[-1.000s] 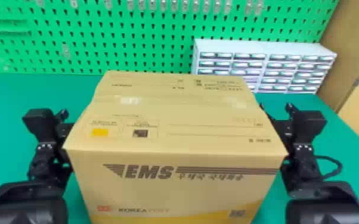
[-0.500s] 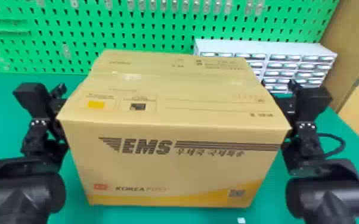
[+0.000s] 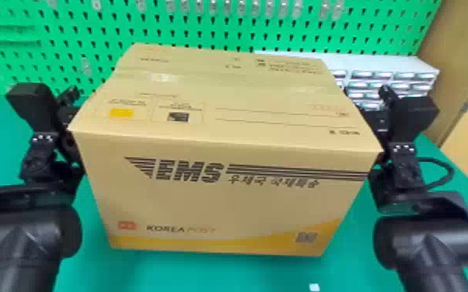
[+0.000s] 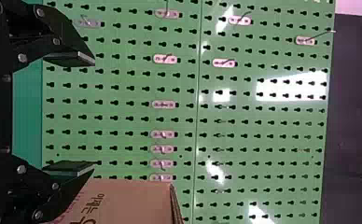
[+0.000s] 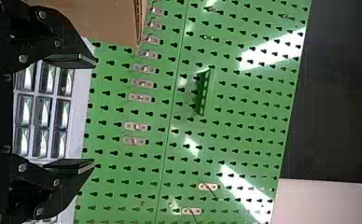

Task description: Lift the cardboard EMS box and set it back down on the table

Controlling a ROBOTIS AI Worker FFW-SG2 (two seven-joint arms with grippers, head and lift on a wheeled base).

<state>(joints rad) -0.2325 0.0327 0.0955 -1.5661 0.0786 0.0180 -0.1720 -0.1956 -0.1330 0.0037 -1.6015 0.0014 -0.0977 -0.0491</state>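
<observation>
In the head view my left gripper (image 3: 70, 112) presses against the left side of the cardboard EMS box (image 3: 221, 202), and my right gripper (image 3: 373, 116) stands against its right side. The box hangs level above the table between the two arms, its lettered front facing me. In the left wrist view my left gripper (image 4: 72, 114) is open, with the box (image 4: 128, 200) beside its lower finger. My right gripper (image 5: 72, 112) is likewise open in the right wrist view, and the box (image 5: 107, 21) lies along the outside of its upper finger.
Below the box spreads the green table (image 3: 221, 275), with a small white piece (image 3: 314, 287) near its front edge. A white drawer cabinet (image 3: 427, 72) stands behind at the right, before the green pegboard (image 3: 221, 35). A cable (image 3: 451, 171) loops beside the right arm.
Both arms have risen together with the box between them. Its bottom edge and more table in front of it have come into sight, and its top now hides more of the drawer cabinet.
</observation>
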